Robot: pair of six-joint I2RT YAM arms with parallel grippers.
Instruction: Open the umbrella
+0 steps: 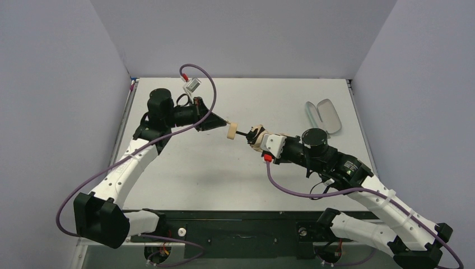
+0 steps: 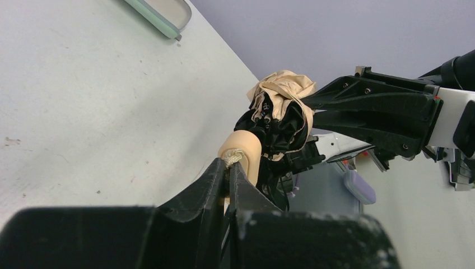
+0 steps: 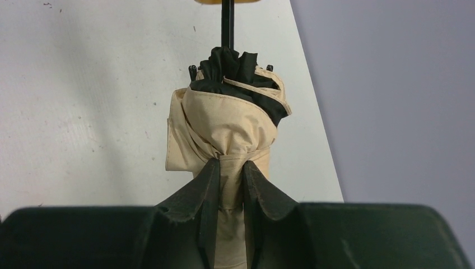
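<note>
Over the table, the umbrella is held: left jaws pinching its handle end, right jaws clamping its fabric.

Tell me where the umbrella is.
Top view, mid-table: the umbrella stretches between left fingers at its handle and right fingers around its folded fabric.

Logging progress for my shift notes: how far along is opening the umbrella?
Done: both grasps. The left tool pinches the end of the handle knob; the right tool clamps the umbrella by its folded canopy. In hand: a short stretch of black shaft shows between them. Left: the canopy is bundled, not yet spread.
</note>
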